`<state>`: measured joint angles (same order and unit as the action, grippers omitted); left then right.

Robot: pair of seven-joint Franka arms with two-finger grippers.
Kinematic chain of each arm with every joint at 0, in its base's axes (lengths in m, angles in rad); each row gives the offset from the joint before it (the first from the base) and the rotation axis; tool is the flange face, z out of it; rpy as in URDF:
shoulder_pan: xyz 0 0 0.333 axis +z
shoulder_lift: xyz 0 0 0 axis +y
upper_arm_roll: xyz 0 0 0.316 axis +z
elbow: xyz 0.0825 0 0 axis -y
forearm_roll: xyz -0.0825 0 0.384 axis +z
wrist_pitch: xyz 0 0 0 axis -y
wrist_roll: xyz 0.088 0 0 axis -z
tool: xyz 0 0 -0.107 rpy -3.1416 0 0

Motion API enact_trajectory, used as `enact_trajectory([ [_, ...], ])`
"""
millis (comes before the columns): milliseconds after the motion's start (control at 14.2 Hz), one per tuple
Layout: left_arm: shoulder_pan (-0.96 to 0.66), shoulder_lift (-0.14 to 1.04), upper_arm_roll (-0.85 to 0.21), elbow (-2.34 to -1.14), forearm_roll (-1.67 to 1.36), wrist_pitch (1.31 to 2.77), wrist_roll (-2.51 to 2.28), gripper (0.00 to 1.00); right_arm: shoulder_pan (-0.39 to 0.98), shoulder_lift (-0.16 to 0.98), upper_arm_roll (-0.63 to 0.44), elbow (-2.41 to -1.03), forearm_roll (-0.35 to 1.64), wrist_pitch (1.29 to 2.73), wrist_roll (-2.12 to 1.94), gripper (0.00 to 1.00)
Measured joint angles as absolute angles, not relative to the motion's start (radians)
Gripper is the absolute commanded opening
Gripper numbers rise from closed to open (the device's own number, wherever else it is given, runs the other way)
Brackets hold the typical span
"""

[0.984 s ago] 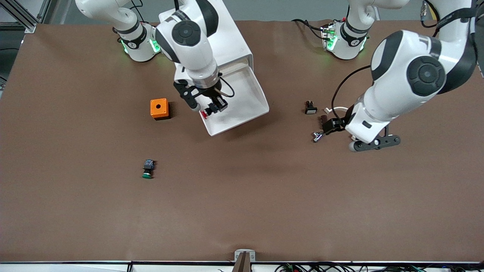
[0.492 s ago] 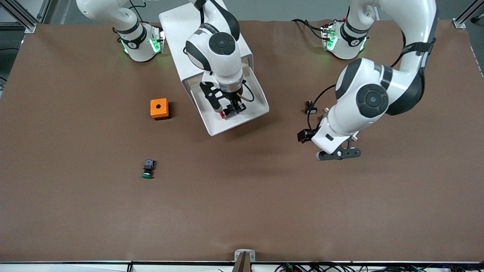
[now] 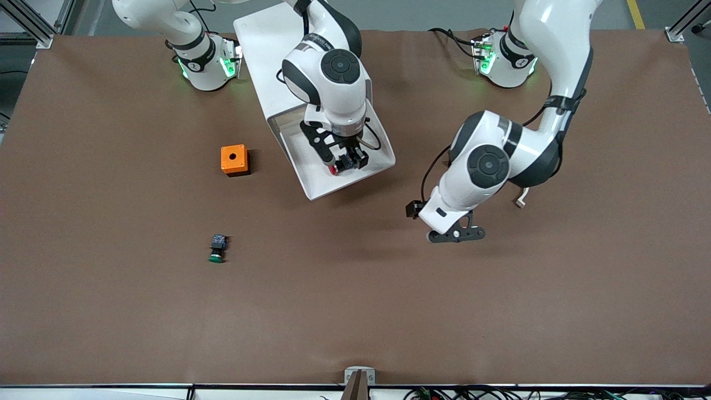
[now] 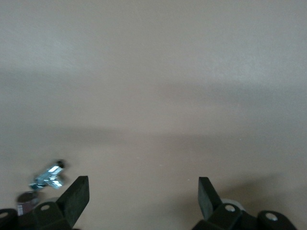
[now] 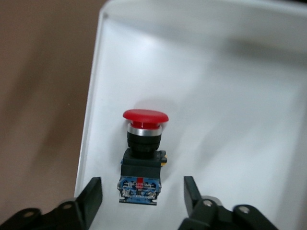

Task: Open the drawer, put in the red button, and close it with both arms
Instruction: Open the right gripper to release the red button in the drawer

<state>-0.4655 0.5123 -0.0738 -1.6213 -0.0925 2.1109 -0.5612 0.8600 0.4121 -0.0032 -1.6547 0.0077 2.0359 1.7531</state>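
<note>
Right black two-finger gripper [image 5: 143, 199] hangs over the pulled-out white plastic drawer [image 3: 371, 145], fingers spread, clear of the red mushroom-cap button [image 5: 142, 154] lying inside near the drawer's front rim; black-and-blue body, no legible writing. Left black two-finger gripper [image 4: 143, 199] hovers over bare brown table mid-counter, fingers spread, empty.

Right gripper [image 3: 340, 165] hangs low, fingers spread — left gripper [image 3: 456, 235] hovers, fingers wide too.

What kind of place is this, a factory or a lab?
Probably a robotics lab: two arms bolted to a brown table, the right gripper over a drawer holding a red button, and the left gripper over bare tabletop.
</note>
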Motion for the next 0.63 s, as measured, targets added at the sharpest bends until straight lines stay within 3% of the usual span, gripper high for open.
enact_trajectory([
  [281,-0.522,0.546,-0.075,-1.621,-0.093,2.128,-0.648,1.00,0.766,0.394,-0.025,-1.514,0.007,1.773,1.355,1.00],
  [632,-0.606,0.565,-0.077,-1.620,-0.093,2.128,-0.844,1.00,0.475,0.282,-0.034,-1.475,0.007,1.583,0.769,1.00],
])
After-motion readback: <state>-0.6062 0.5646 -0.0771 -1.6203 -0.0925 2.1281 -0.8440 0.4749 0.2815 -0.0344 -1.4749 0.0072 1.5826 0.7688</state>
